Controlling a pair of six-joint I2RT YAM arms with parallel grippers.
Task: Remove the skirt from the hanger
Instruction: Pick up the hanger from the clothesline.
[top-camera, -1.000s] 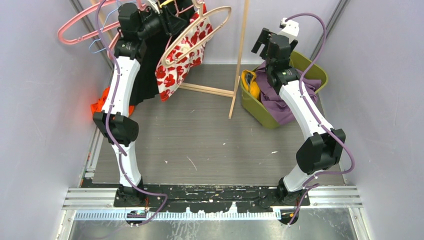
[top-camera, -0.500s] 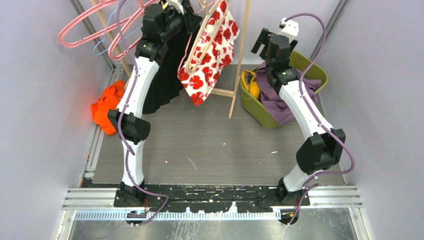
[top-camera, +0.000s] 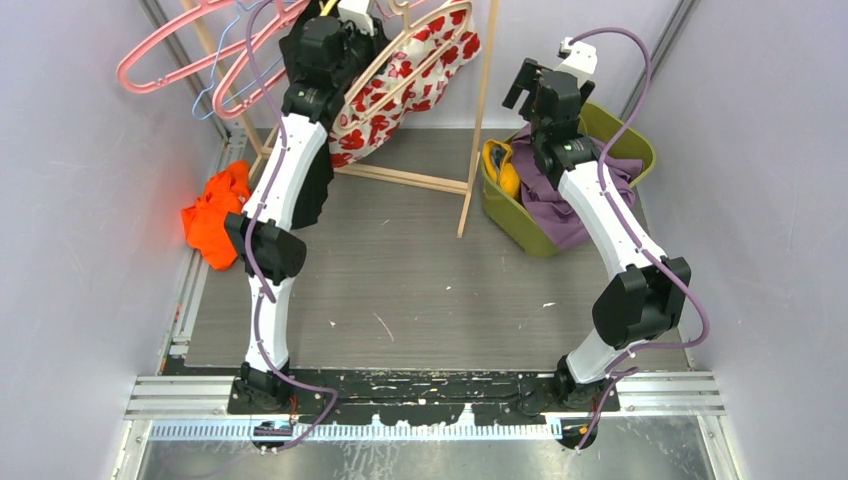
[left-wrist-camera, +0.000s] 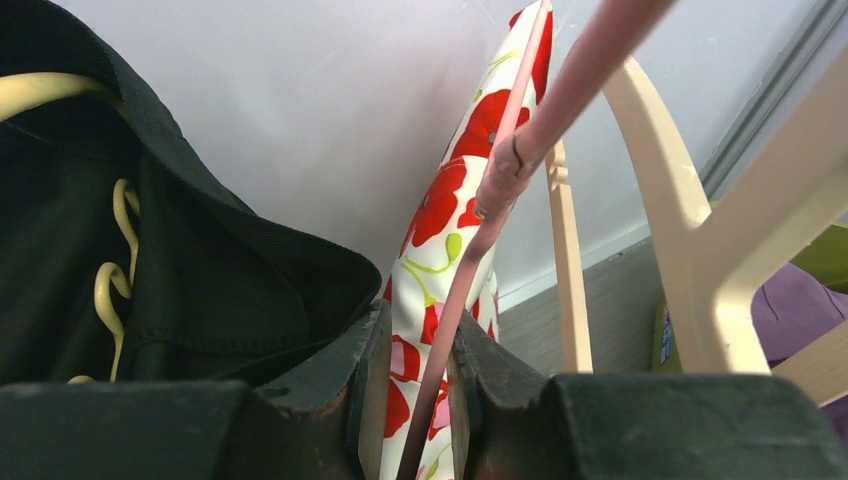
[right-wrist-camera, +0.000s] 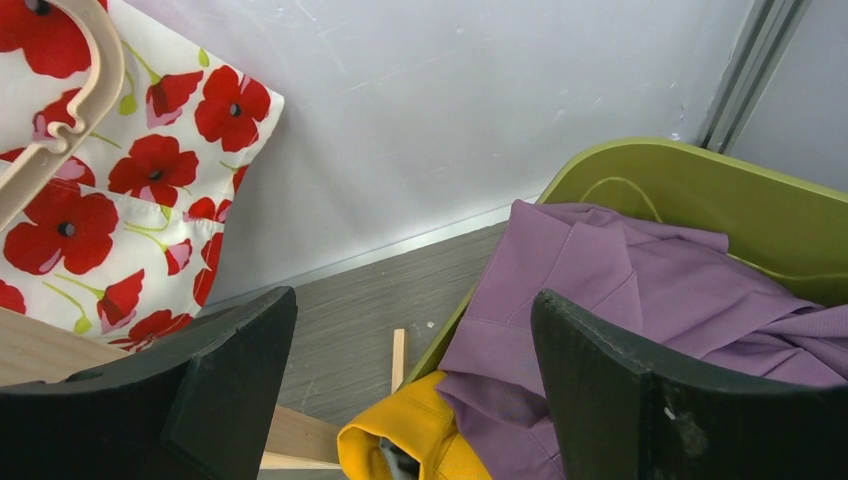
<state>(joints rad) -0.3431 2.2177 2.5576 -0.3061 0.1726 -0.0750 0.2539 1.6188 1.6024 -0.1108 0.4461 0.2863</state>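
**Poppy-print skirt (left-wrist-camera: 440, 210) between your left pincer's fingers**

The skirt hangs on its pink hanger (left-wrist-camera: 690, 230) at the far side, left of centre, tilted up toward the back wall. Your left pincer is still part open around it. A fold of the print and a pink hanger bar (left-wrist-camera: 520, 150) run up together through the narrow gap between its 2 fingers. A black garment (left-wrist-camera: 200, 280) hangs just left of that pincer, against its left finger. The wooden rack post (top-camera: 480, 120) stands just right of the skirt. Your right pincer (right-wrist-camera: 412, 310) is well apart to the right, released and holding nothing, its fingers spread wide. It hangs above a green bin (right-wrist-camera: 700, 190) holding a purple garment (right-wrist-camera: 600, 270) and a yellow garment (right-wrist-camera: 400, 440). An orange cloth (top-camera: 215, 210) lies at the table's left edge.
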